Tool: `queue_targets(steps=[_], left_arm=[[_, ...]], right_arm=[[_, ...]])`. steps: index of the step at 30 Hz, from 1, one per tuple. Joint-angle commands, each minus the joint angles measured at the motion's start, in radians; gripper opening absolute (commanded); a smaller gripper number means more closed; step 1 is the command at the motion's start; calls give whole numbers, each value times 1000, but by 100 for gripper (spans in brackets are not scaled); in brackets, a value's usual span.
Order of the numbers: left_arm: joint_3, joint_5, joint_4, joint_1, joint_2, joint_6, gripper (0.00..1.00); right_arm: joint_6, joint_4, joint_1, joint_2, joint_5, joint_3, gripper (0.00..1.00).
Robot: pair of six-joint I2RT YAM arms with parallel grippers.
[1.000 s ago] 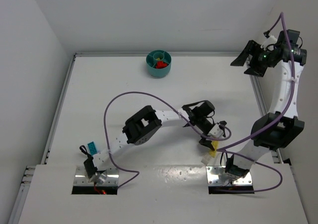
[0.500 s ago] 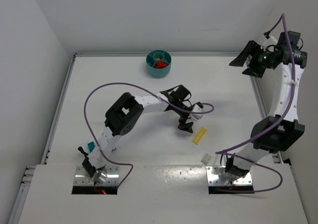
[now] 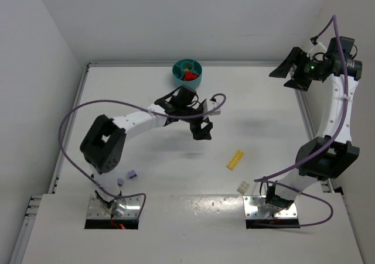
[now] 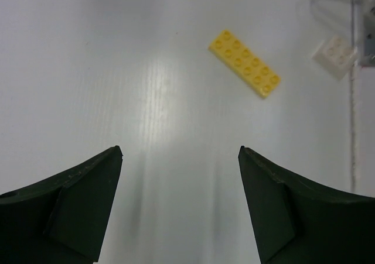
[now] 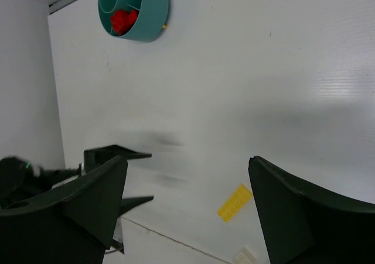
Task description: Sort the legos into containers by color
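my left gripper point(image 3: 202, 129) hangs over the middle of the table point(image 3: 263, 117), jaws spread wide with nothing between them. in its wrist view the two dark fingers point(image 4: 76, 199) frame only bare white surface. ahead of them and off to the right lies the yellow lego point(image 4: 244, 63), a long flat studded plate lying at a slant, well apart from the fingertips. from above, that yellow lego point(image 3: 235, 160) sits on the table between the left gripper and the right arm's base.

my right gripper point(image 3: 291, 74) is held high at the far right edge, beyond the table's rim, also spread and empty. its camera looks back across the table.

a pale brick point(image 3: 242, 187) rests near the right arm's base, just beyond the yellow one on the near side. two pale purple legos point(image 3: 132, 174) lie close together by the left arm's base.

the round teal bowl point(image 3: 186, 86) stands at the far edge of the table, just beyond the left wrist. red legos point(image 3: 189, 75) sit in one of its compartments, on the side facing the arms. i can't make out the contents of the other compartments.
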Motion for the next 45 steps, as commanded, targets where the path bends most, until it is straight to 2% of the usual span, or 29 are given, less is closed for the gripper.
queue_targets(steps=[1, 3, 5, 6, 10, 14, 17, 20, 23, 29, 34, 38, 45], left_arm=[[-86, -226, 148, -128, -167, -376, 86], [-148, -378, 226, -224, -215, -503, 96], [-161, -585, 245, -303, -235, -661, 98], [-143, -735, 223, -374, -235, -685, 98], [-83, -841, 151, -447, -168, -797, 100], [-46, -960, 163, -508, -100, -928, 100], [38, -1037, 128, -525, -5, -938, 100], [109, -1051, 104, -535, 49, -926, 93], [141, -1040, 103, -544, 81, -916, 81], [150, -1008, 67, -556, 128, -906, 60], [141, -967, 56, -556, 138, -906, 62], [152, -967, 36, -565, 159, -915, 78], [181, -967, 2, -574, 220, -926, 80]], right_arm=[[9, 16, -6, -38, -15, 26, 85], [9, 16, -6, -38, -6, 26, 85], [9, 16, -6, -29, -6, 26, 85], [9, 16, -6, -29, -6, 37, 85], [9, 16, -6, -29, 5, 57, 85], [9, 16, -6, -29, 14, 57, 85], [9, 16, -6, -29, 14, 57, 85], [9, 16, -6, -29, 14, 57, 85], [9, 16, -6, -29, 23, 57, 85], [9, 16, -6, -29, 23, 57, 85], [9, 16, -6, -29, 14, 47, 85], [9, 16, -6, -20, 5, 47, 85], [9, 16, -6, -20, 5, 47, 85]])
